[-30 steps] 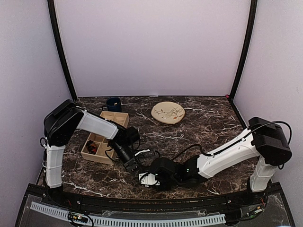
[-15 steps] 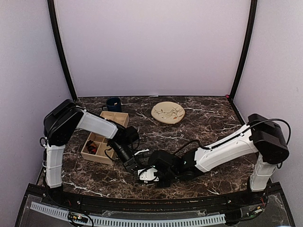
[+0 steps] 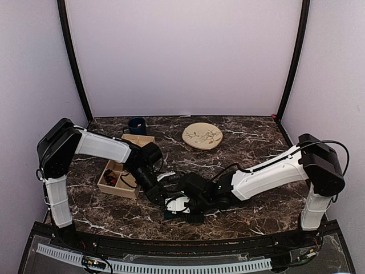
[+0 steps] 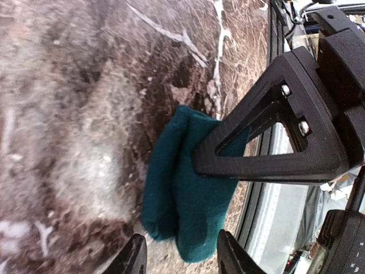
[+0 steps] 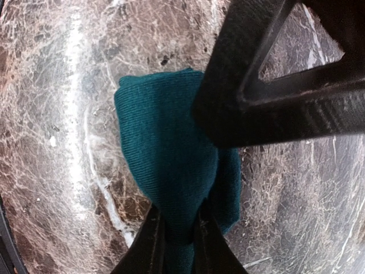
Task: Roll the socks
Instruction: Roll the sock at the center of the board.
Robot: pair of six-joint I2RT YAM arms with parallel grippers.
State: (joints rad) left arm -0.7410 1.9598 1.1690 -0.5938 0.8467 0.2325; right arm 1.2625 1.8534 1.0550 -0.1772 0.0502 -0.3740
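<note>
The dark teal-green socks (image 5: 165,142) lie as a folded bundle on the marble table near its front edge, also in the left wrist view (image 4: 182,194). My right gripper (image 5: 178,242) is shut on one end of the bundle, fabric pinched between its fingers. My left gripper (image 4: 179,260) is open, with its tips on either side of the bundle's other end, apart from it. From above, both grippers meet at the front centre, right gripper (image 3: 181,209) and left gripper (image 3: 164,198). The argyle socks (image 3: 109,177) sit in a compartment of the wooden box (image 3: 140,141).
A dark blue mug (image 3: 137,125) stands behind the wooden box at the back left. A round patterned plate (image 3: 202,136) lies at the back centre. The table's front edge and its rail (image 4: 268,200) run right beside the teal bundle.
My left gripper has opened and let go of the teal socks, and its arm has drawn back to the left. My right gripper has closed on the bundle and shifted slightly left.
</note>
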